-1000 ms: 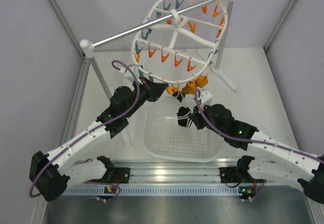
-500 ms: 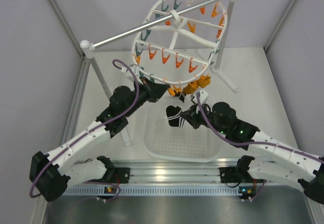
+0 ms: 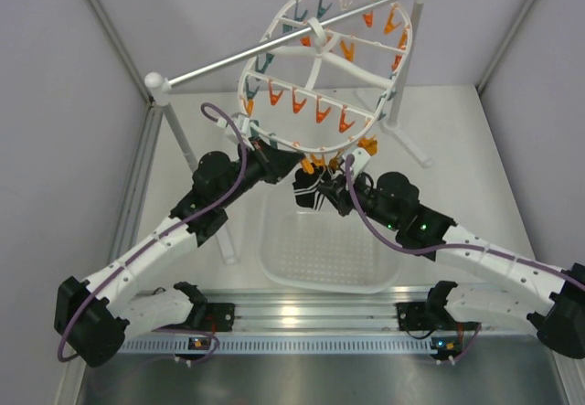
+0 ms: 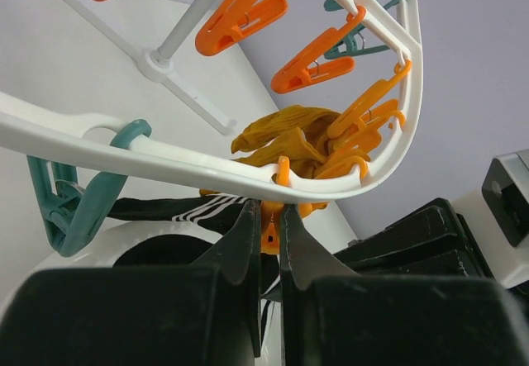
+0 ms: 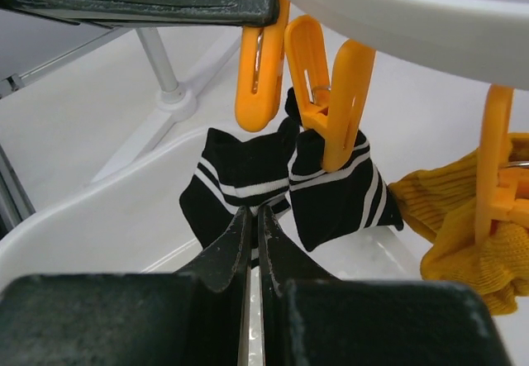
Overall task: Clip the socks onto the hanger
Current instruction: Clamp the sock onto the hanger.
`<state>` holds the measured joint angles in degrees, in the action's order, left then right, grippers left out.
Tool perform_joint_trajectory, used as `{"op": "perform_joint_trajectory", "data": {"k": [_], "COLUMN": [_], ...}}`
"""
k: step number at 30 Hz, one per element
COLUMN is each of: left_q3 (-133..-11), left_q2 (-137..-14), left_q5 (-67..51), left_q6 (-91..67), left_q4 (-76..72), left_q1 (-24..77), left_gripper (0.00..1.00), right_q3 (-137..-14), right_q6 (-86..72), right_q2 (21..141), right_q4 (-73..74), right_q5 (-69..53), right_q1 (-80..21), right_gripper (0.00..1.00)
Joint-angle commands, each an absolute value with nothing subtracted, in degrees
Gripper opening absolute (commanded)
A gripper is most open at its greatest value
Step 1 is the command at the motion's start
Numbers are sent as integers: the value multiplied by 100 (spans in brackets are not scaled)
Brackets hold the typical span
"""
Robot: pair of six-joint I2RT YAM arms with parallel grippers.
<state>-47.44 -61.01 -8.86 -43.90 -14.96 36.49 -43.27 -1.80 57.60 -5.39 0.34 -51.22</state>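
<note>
The hanger is hanging off the silver rod, up at twelve o'clock from the white basket, and both arms are reaching in under its near rim. The left gripper is squeezing an orange clothespin between pressed-together fingers. The right gripper is clamped onto the lower edge of a black striped sock and lifting it toward that pin.

At three o'clock from it, a second black sock is dangling, already clipped, with the mustard socks further round. This sock is looking light, limp and floppy, so it will be sagging away from any hold. The best bet is feeding a bunched edge right into the pin's mouth.
</note>
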Motion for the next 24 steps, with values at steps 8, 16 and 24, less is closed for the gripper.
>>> {"op": "perform_joint_trajectory", "data": {"k": [8,16,24], "left_q3": [-4711,-4711,-4764], "left_q2": [-6091,-6117,-6152], "left_q5": [-1415,-1310,-1371], "left_q6": [-4632,-4588,-4509], "left_q4": [-1432,-1433,-1433], "left_q1": [3595,3586,3463], "left_gripper": [0,0,0], "right_q3": [-4781,-4781,-4606], "right_q6": [-88,-44,-44], "right_q2": [5906,5801,5511], "right_q4": [-1230,-1204,-923], "right_q5": [26,-167,-150], "right_q1": [-4931,-4931,-4913], "right_gripper": [0,0,0]}}
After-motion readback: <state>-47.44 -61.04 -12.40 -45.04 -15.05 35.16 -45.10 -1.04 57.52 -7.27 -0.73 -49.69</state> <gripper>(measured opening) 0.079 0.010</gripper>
